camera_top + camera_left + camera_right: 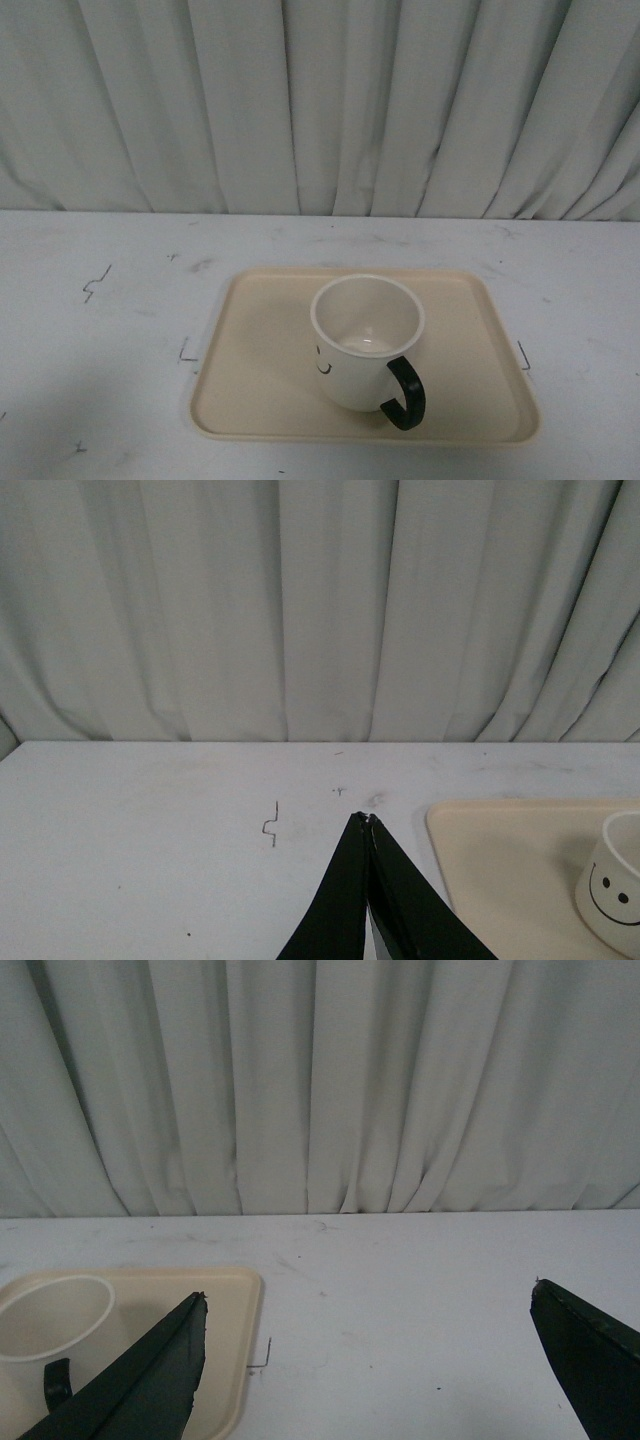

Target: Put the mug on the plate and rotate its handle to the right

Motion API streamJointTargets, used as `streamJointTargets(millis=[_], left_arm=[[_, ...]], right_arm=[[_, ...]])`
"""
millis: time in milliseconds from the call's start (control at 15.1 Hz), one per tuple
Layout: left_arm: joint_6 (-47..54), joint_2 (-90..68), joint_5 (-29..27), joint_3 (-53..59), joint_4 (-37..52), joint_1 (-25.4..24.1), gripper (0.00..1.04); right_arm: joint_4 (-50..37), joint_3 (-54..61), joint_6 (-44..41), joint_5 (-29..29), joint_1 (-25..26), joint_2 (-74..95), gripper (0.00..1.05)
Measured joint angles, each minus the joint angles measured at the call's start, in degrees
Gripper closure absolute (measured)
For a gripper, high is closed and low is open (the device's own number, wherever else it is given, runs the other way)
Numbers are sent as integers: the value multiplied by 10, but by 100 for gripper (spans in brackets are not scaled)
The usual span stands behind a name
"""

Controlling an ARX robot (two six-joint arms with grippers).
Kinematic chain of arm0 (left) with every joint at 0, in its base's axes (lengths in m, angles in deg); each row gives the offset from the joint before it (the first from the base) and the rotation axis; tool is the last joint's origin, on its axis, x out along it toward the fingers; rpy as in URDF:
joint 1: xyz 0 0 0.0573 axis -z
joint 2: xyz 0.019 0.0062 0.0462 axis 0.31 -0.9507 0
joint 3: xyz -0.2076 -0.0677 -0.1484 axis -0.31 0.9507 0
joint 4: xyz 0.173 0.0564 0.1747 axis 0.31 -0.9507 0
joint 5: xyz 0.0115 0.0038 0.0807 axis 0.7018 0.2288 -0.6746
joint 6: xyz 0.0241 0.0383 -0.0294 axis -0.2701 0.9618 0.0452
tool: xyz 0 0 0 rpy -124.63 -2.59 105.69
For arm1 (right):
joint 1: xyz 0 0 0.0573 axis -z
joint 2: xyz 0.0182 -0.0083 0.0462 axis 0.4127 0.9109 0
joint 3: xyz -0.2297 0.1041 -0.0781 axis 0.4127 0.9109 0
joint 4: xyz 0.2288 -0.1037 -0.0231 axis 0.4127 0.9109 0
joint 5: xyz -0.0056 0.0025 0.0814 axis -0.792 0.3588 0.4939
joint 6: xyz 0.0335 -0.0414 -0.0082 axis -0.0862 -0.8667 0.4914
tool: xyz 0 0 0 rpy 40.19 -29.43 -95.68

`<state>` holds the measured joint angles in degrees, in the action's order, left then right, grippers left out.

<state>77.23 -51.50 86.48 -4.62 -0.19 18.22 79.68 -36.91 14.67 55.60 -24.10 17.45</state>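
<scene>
Nearby, the left gripper (367,820) has its black fingers pressed together above the white table (150,830), holding nothing. The right gripper (367,1295) is spread wide and empty, beside the plate (238,1295). Further on, the mug (365,340) stands upright on the plate with a black smiley face drawn on its side, its handle (405,393) pointing near-right. Behind hangs a pale pleated curtain (320,100).

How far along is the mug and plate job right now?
The mug already stands upright on the plate. Nothing is being held: the left hand is shut and the right hand is open, neither touching the mug. The handle points near-right, partly toward the robot, so a small turn may remain.
</scene>
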Motion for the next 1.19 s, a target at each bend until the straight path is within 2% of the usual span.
streamJointTargets(millis=[529, 595, 661, 859, 991, 1057, 1123, 1189], left_arm=[[0, 68, 0, 0, -69, 0, 103], [0, 82, 0, 0, -86, 0, 103], [0, 143, 2, 0, -174, 0, 103], [0, 168, 0, 0, -178, 0, 103], [-1, 169, 0, 0, -176, 0, 81], [-1, 169, 2, 0, -175, 0, 47], [-1, 169, -1, 0, -176, 0, 22], [-1, 169, 0, 0, -175, -1, 7]], right_arm=[[0, 0, 0, 0, 0, 0, 6], [0, 0, 0, 0, 0, 0, 6], [0, 0, 0, 0, 0, 0, 6], [0, 0, 0, 0, 0, 0, 6], [0, 0, 0, 0, 0, 0, 6], [113, -75, -102, 186, 67, 165, 6], [7, -153, -189, 236, 1, 364, 6], [-48, -197, -213, 183, -38, 468, 6]])
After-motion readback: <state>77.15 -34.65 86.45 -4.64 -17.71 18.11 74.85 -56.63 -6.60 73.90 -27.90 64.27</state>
